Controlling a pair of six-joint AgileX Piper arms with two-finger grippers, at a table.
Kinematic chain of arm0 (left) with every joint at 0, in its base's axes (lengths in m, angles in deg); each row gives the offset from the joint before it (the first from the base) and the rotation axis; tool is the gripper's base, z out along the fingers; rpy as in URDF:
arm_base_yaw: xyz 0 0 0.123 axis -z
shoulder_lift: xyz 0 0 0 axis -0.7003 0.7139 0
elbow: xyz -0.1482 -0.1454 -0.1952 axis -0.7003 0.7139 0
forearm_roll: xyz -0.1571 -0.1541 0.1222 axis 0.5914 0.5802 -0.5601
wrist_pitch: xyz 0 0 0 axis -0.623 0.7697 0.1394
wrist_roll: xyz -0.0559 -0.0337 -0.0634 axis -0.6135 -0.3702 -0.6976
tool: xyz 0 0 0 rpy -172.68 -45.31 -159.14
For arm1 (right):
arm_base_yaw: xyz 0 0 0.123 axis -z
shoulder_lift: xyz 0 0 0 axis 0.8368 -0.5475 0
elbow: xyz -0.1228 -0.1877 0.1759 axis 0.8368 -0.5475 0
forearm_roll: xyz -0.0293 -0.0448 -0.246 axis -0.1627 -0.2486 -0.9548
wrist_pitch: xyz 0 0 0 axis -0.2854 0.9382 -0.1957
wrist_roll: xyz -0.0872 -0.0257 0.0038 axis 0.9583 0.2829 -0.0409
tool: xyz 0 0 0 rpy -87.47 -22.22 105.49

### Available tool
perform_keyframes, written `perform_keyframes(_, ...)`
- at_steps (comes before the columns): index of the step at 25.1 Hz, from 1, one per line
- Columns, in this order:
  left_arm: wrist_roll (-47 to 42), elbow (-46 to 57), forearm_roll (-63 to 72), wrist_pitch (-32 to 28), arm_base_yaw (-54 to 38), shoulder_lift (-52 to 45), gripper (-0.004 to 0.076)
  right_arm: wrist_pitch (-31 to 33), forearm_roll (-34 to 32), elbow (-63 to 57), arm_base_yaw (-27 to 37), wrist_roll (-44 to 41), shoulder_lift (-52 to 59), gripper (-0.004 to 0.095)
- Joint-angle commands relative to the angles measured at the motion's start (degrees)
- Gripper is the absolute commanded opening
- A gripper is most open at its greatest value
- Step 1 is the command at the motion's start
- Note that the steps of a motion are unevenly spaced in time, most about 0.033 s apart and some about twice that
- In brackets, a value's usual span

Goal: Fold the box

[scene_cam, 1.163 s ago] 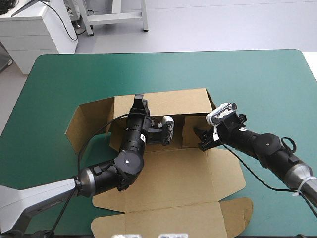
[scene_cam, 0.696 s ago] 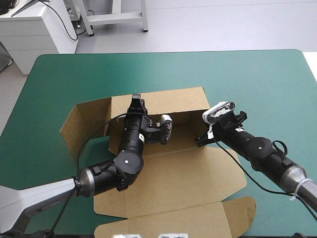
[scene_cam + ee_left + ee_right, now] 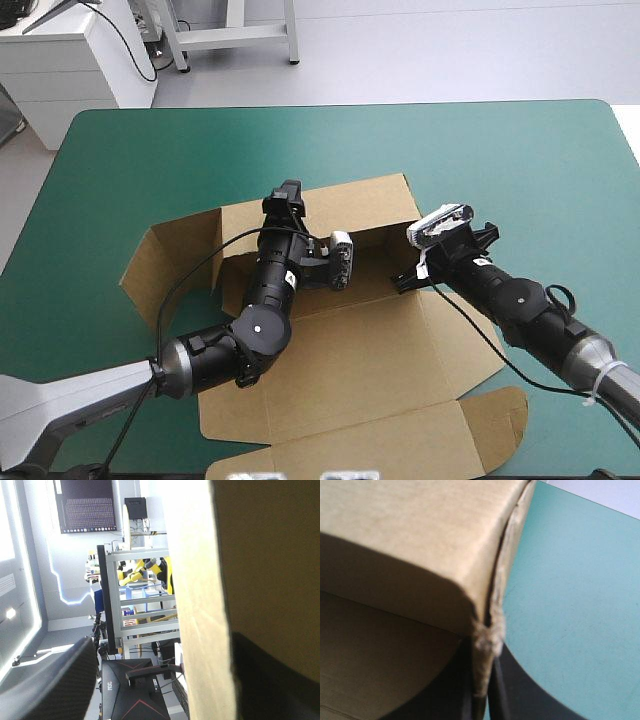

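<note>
Since earlier, the far wall of the box (image 3: 360, 345), at mid-table, is turned slightly counterclockwise; it is straddled by the spread left gripper (image 3: 290, 195), its right corner pinched by the right gripper (image 3: 401, 282).

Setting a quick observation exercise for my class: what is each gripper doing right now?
Left gripper: open, a raised wall of the box between its fingers.
Right gripper: shut on the box, at a raised wall's edge.

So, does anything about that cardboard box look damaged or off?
Slightly. The box has a frayed, crumpled bit of edge right where the right gripper pinches it, and the board looks fuzzy and crushed there. Nothing else stands out.
</note>
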Motion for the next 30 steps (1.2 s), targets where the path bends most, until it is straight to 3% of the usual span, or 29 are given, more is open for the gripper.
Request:
perform_keyframes(1,-1.8,-1.5,-3.9,5.8,1.9,-2.2,0.0529,-6.8,-1.5,2.3,0.1,1.8,0.7,-0.0019)
perform_keyframes(8,-2.0,-1.5,-2.1,12.5,11.0,-2.2,0.0529,-10.4,-1.5,7.8,0.1,2.5,-5.7,-0.0020)
perform_keyframes(22,-1.3,-1.5,9.2,14.9,19.2,-2.2,0.0512,-13.8,-1.3,11.2,0.1,4.0,-9.3,-0.0020)
perform_keyframes(24,1.5,-1.5,11.6,15.8,19.3,-2.3,0.0417,-13.7,-1.2,11.2,0.1,4.0,-9.3,-0.0020)
perform_keyframes(25,5.2,-1.6,13.8,16.5,19.3,-2.3,0.0291,-13.6,-1.2,11.2,0.1,4.0,-9.3,-0.0019)
perform_keyframes(26,6.6,-1.6,14.9,16.6,19.3,-2.3,0.0230,-13.6,-1.2,11.2,0.1,4.0,-9.3,-0.0020)
perform_keyframes(27,7.9,-1.9,16.0,16.6,19.3,-2.3,0.0077,-13.6,-1.2,11.2,0.1,4.0,-9.3,-0.0020)
perform_keyframes(29,10.7,-2.0,16.2,16.7,19.3,-2.3,-0.0004,-13.6,-1.2,11.2,0.1,4.0,-9.3,-0.0020)
perform_keyframes(30,12.6,-2.1,16.5,16.7,19.3,-2.3,0.0001,-13.6,-1.2,11.2,0.1,4.0,-9.3,-0.0020)
